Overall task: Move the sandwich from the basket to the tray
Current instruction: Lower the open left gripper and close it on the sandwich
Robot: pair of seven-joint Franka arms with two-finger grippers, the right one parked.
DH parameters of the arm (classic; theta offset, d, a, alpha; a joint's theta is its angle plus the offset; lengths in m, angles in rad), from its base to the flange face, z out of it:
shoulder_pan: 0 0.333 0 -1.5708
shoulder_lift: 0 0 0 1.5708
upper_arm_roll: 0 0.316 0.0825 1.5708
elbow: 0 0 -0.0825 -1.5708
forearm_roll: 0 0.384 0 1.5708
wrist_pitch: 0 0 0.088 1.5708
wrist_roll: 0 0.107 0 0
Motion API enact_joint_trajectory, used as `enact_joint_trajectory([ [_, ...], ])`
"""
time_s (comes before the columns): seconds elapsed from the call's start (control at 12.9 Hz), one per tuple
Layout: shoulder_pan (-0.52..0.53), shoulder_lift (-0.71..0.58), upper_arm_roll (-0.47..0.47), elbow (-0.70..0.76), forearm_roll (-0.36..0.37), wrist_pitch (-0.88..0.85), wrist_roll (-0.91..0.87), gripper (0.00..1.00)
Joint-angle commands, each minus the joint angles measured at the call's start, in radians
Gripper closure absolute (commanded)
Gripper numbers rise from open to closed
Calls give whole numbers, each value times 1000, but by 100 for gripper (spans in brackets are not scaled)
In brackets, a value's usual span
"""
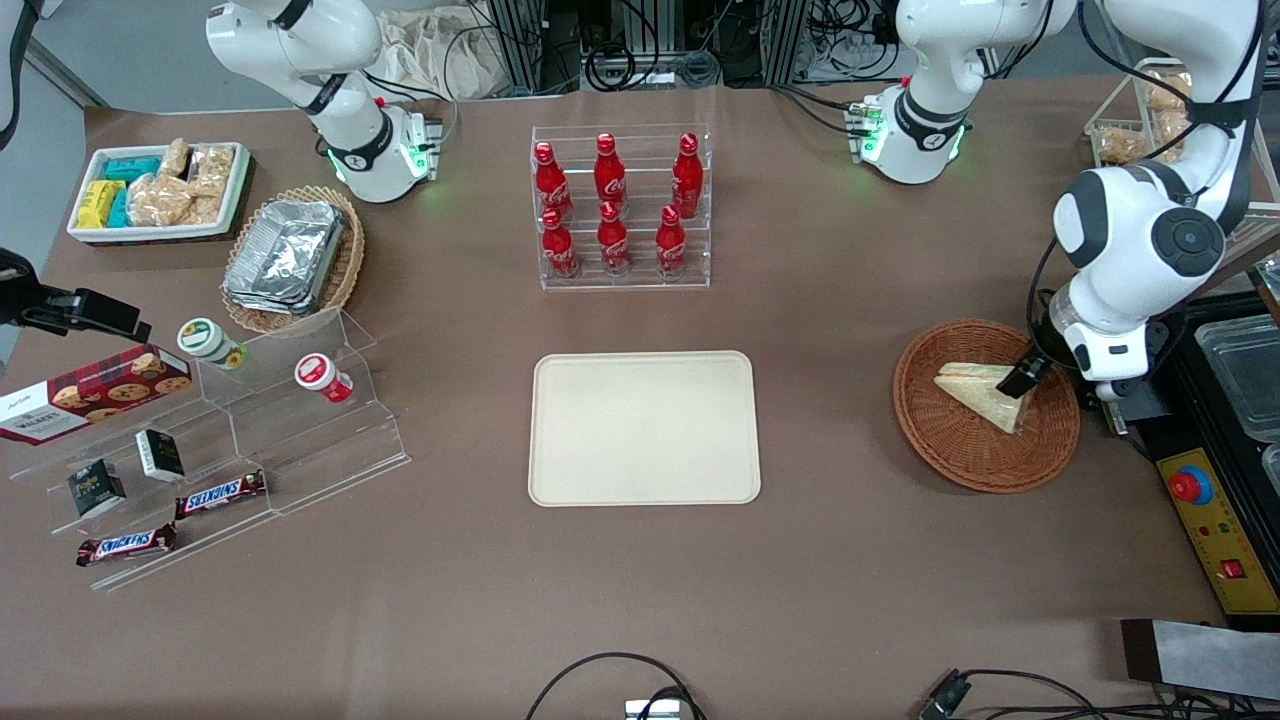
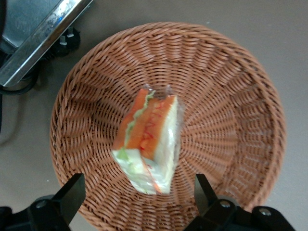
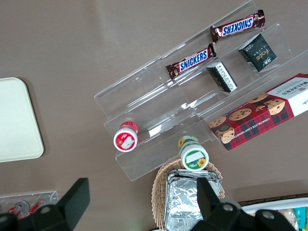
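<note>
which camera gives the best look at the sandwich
The left wrist view: the sandwich lies in the basket under the open gripper, filling visible. The front view shows it small; the right wrist view misses it.

Brown tabletop [image 1: 850, 560] carrying food displays and a tray.

The tray [image 1: 644, 428] lies at center. The bottle rack [image 1: 622, 207] is at 12 o'clock, the round basket [image 1: 986, 405] at 3 o'clock, the clear stepped stand [image 1: 250, 440] at 9 o'clock, and the foil-container basket [image 1: 293, 258] and white bin [image 1: 160, 192] toward 10 o'clock. The pincer [image 1: 1022, 378] hangs over the round basket, fingers apart.
</note>
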Motion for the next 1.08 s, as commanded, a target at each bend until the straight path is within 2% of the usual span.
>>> enact_joint_trajectory([
  [0.0, 10, 14, -3, -20, 5, 55, -16, 0],
  [0.77, 27, 97, -5, -25, 2, 158, -16, 1],
  [0.85, 27, 98, -3, -25, 2, 158, -18, 14],
  [0.93, 27, 97, -3, -25, 2, 159, -18, 33],
  [1.01, 27, 97, -3, -25, 2, 159, -18, 57],
])
